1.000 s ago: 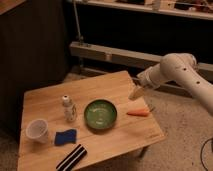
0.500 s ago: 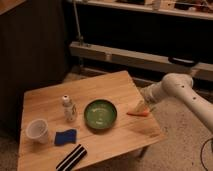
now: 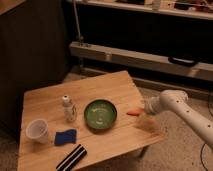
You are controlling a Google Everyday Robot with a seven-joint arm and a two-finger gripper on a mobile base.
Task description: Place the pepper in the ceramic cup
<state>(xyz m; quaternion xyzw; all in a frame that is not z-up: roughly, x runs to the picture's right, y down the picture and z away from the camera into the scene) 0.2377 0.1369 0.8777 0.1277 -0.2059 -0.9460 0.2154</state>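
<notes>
The pepper (image 3: 134, 113) is a small slender orange-red piece lying on the wooden table (image 3: 100, 90), just right of the green bowl (image 3: 100, 113). My gripper (image 3: 146, 108) on the white arm sits at the table's right edge, right beside the pepper's right end, low near the tabletop. The ceramic cup (image 3: 37, 130) is white and stands upright near the table's left front corner, far from the gripper.
A small white bottle (image 3: 68, 108) stands left of the bowl. A blue sponge (image 3: 65, 137) lies next to the cup. A black-and-white striped object (image 3: 72, 157) lies at the front edge. A dark shelf unit with a metal rail stands behind the table.
The arm has lowered and swung down toward the table's right edge, bringing the gripper from above the table down next to the pepper. The pepper and other objects have not moved.
</notes>
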